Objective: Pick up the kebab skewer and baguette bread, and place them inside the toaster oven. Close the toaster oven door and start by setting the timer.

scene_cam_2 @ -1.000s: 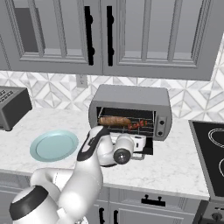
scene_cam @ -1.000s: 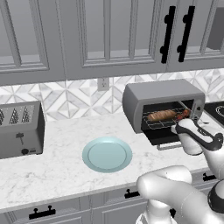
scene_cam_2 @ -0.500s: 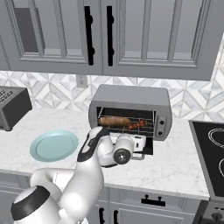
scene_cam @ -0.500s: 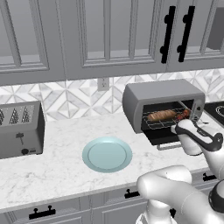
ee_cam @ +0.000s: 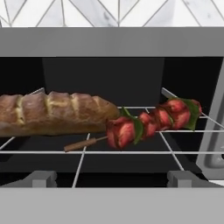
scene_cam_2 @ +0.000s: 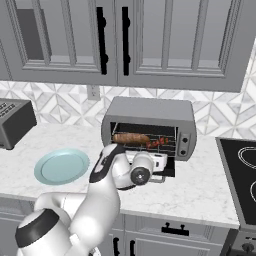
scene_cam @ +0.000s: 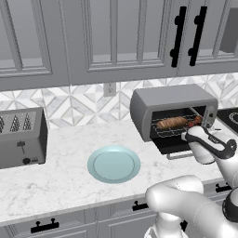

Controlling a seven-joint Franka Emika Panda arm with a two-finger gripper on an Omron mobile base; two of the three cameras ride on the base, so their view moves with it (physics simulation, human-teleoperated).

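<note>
The toaster oven (scene_cam: 173, 100) (scene_cam_2: 150, 112) stands on the counter with its door (scene_cam: 173, 146) folded down flat. On its wire rack (ee_cam: 175, 152) lies the golden-brown baguette bread (ee_cam: 52, 113) (scene_cam: 172, 122) (scene_cam_2: 131, 138) at the left. The kebab skewer (ee_cam: 148, 122) (scene_cam: 195, 121) (scene_cam_2: 157, 143) with red chunks lies beside it at the right, its stick end against the loaf. My gripper (ee_cam: 111, 180) faces straight into the oven just outside the opening, over the lowered door, open with nothing between its fingers. Round knobs (scene_cam_2: 184, 143) sit on the oven's right panel; I cannot tell which is the timer.
A pale blue plate (scene_cam: 114, 163) (scene_cam_2: 61, 166) lies on the marble counter left of the oven. A grey slotted toaster (scene_cam: 21, 137) stands at the far left. A black cooktop (scene_cam_2: 240, 175) lies to the right. Grey cabinets hang overhead.
</note>
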